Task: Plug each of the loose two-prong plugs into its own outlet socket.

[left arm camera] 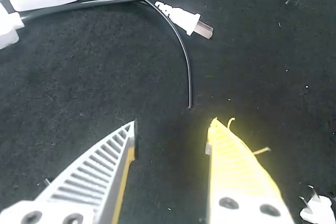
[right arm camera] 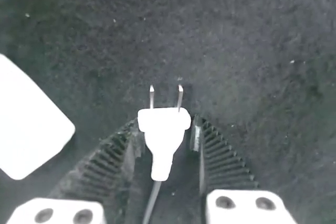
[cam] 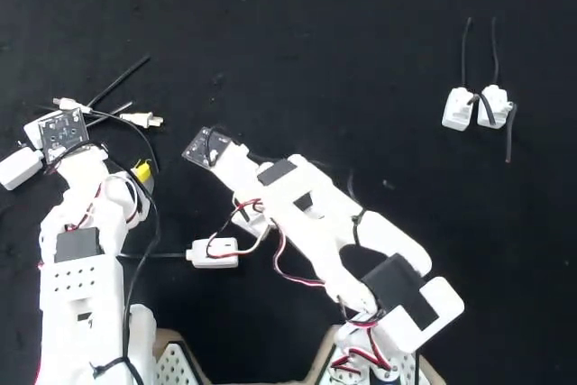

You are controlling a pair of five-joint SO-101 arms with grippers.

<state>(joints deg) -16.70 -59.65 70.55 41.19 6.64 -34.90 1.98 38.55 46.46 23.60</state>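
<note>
The right gripper [right arm camera: 164, 132] is part open around one white plug [right arm camera: 163, 124], not yet pinching its body, and both prongs point away from the wrist, just above the cloth. The left gripper [left arm camera: 173, 129] is partly open with nothing between its grey and yellow fingers, and it hangs over bare cloth at the table's left side. One loose plug [cam: 144, 119] lies just beyond it, and what looks like a second plug [cam: 63, 103] lies nearby among black cords. There are five white sockets: a right-hand socket [cam: 494, 105] beside its twin socket [cam: 458, 107] far to the right, an edge socket and another socket at the left, and a front socket [cam: 214, 252] between the arms. Black cloth [cam: 361, 51] covers the table, and a strip of room with cables shows beyond its far edge.
</note>
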